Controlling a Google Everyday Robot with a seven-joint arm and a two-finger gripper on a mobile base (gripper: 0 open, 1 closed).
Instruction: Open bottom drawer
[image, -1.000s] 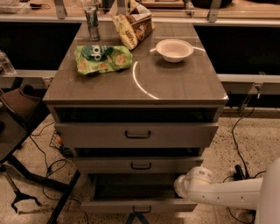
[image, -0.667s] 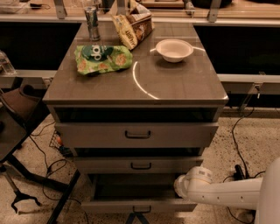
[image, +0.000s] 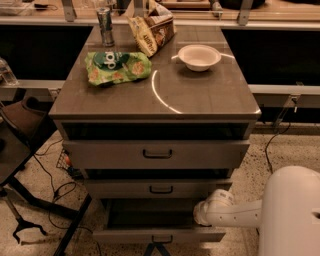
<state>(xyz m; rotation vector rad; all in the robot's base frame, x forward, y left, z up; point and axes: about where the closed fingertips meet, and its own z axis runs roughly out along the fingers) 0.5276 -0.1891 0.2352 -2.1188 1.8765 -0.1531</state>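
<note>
Speckled floor surrounded the grey bench (image: 200, 95). Lowest of its three drawers, the bottom drawer (image: 190, 235) stood pulled partly out. At its right edge sat the gripper (image: 201, 214); I could not tell whether it was clenched or released.

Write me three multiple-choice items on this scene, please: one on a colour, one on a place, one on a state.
1. The bowl is: A white; B red; C blue.
2. The claw is: A over the bowl; B at the bottom drawer's right side; C up by the top handle.
3. The bottom drawer is: A shut; B pulled out; C taken away.
Answers: 1 A, it shows white. 2 B, the white arm ends beside that drawer. 3 B, its front stands forward, tray showing.
</note>
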